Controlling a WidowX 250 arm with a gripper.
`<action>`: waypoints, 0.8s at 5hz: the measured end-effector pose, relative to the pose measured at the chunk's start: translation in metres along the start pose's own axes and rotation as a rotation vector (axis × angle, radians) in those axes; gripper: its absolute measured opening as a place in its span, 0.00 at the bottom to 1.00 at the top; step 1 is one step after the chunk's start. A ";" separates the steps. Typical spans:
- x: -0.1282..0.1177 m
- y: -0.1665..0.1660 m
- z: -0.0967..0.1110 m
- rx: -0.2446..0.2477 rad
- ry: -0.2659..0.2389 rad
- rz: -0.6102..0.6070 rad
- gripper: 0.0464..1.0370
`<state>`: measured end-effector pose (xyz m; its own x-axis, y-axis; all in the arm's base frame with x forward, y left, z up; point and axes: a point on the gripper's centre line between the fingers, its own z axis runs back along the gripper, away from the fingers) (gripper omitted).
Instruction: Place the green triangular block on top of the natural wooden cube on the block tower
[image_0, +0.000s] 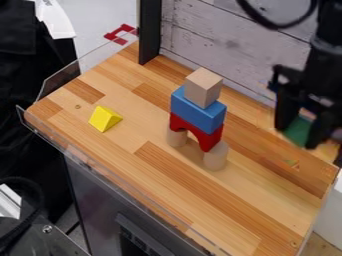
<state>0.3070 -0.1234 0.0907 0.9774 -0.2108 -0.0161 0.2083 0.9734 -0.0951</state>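
And the gripper is closed on a green block above the wooden tabletop! Yellow wedge near the block tower, whitewashed planks behind.

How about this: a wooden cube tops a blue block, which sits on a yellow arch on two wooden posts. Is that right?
Not quite: the camera view shows the arch is red, not yellow. The wooden cube does top the blue block, and the arch stands on two wooden posts.
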 end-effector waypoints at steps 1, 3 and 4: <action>0.009 0.025 0.015 0.015 -0.018 0.054 0.52; -0.019 0.058 0.075 -0.051 -0.113 0.165 0.52; -0.047 0.062 0.096 -0.078 -0.144 0.186 0.52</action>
<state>0.2771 -0.0449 0.1813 0.9948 -0.0077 0.1011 0.0260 0.9833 -0.1802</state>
